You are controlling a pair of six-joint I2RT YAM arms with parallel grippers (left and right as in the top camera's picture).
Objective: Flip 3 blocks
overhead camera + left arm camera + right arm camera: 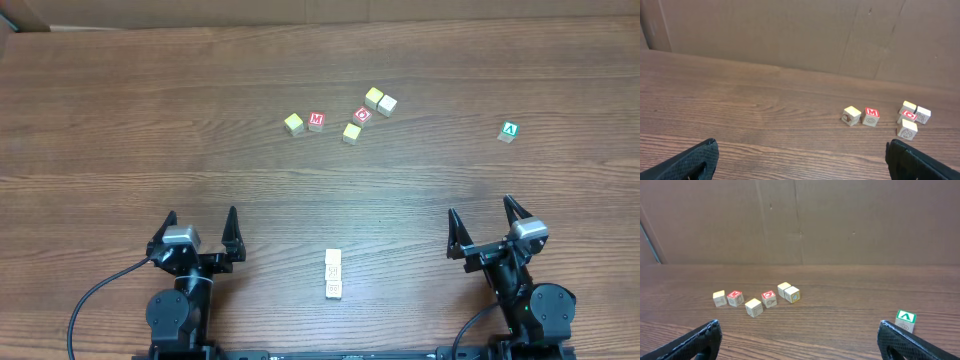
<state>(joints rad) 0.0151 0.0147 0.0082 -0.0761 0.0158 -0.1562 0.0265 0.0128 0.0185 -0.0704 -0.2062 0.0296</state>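
Sitting far out on the table point(120, 150), a red M cube point(317, 121) marks a loose cluster: a yellow-topped cube point(293, 123) just to its left, a red O cube point(363, 115) to its right, a second yellow cube point(352, 132) right of it and slightly nearer the arms, and a touching pair of pale cubes point(376, 98) beyond the O. A green A cube point(510, 131) stands alone, well to the right of the M cube. The three blocks point(333, 273) lie in a touching row that runs toward the arms, well nearer than the M cube and a little to its right, between the two arm bases. Both arms sit folded low at the near edge, pointing out toward the M cube. The left pincer point(201, 214) and the right pincer point(480, 207) each stand spread wide with nothing between the jaws. Bare wood stretches from the row to the M cube; a brown cardboard wall point(790, 30) rises behind the far edge, well past the M cube.
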